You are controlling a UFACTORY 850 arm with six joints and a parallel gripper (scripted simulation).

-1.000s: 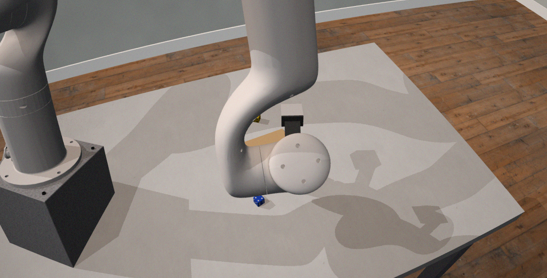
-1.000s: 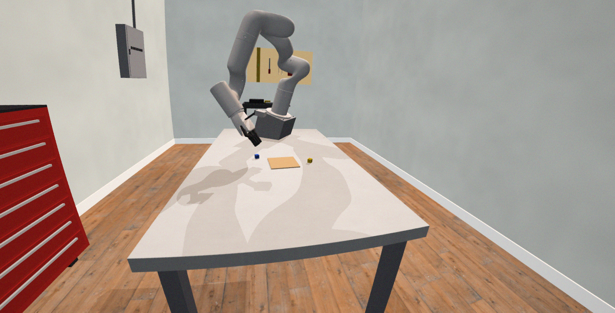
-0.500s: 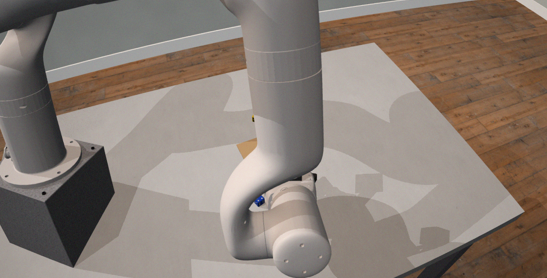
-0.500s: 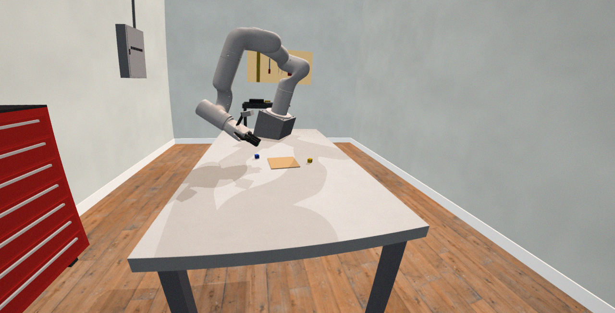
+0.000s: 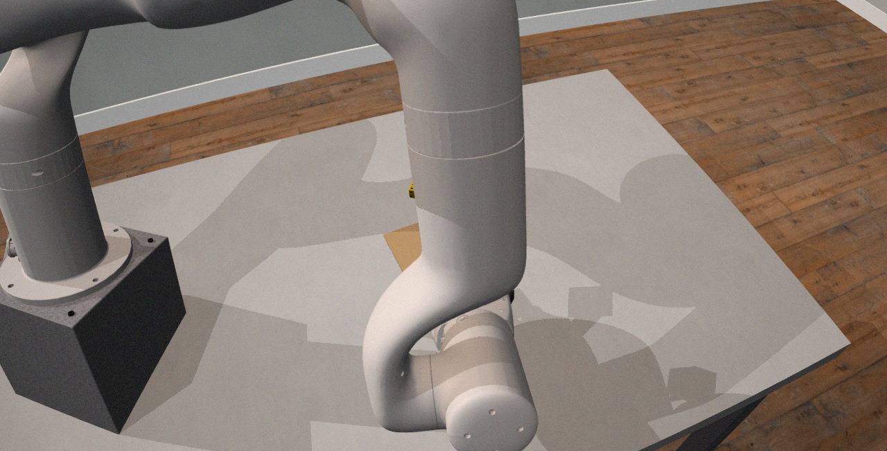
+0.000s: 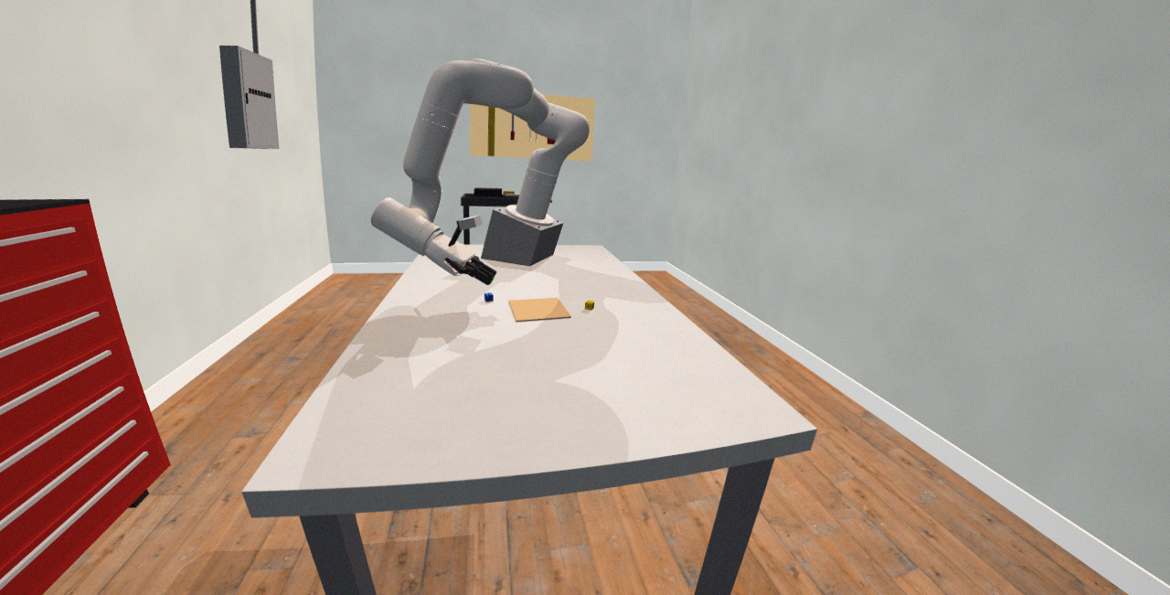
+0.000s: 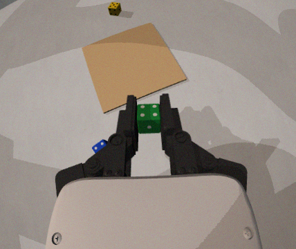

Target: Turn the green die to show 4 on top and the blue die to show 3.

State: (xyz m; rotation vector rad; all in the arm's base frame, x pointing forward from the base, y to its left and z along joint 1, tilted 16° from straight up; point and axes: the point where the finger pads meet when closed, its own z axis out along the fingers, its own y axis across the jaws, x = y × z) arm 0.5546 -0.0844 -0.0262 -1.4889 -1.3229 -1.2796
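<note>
My gripper (image 7: 148, 106) (image 6: 487, 273) is shut on the green die (image 7: 149, 118), tilted and held above the table. In the wrist view its 4 face and 1 face show; the top view hides it behind the arm. The tan mat (image 7: 131, 66) (image 6: 536, 310) (image 5: 404, 249) lies flat on the table, beyond the fingers in the wrist view. The blue die (image 7: 99, 146) (image 6: 488, 297) sits on the table beside the mat, partly covered by the left finger in the wrist view. The yellow die (image 7: 114, 9) (image 6: 589, 304) (image 5: 411, 191) sits on the table off the mat's opposite side.
The white table (image 5: 608, 138) (image 6: 523, 428) carries the arm's dark base block (image 5: 93, 337) (image 6: 522, 238). In the top view the arm hides much of the mat and all of the blue die. A red drawer cabinet (image 6: 57, 345) stands on the floor left of the table.
</note>
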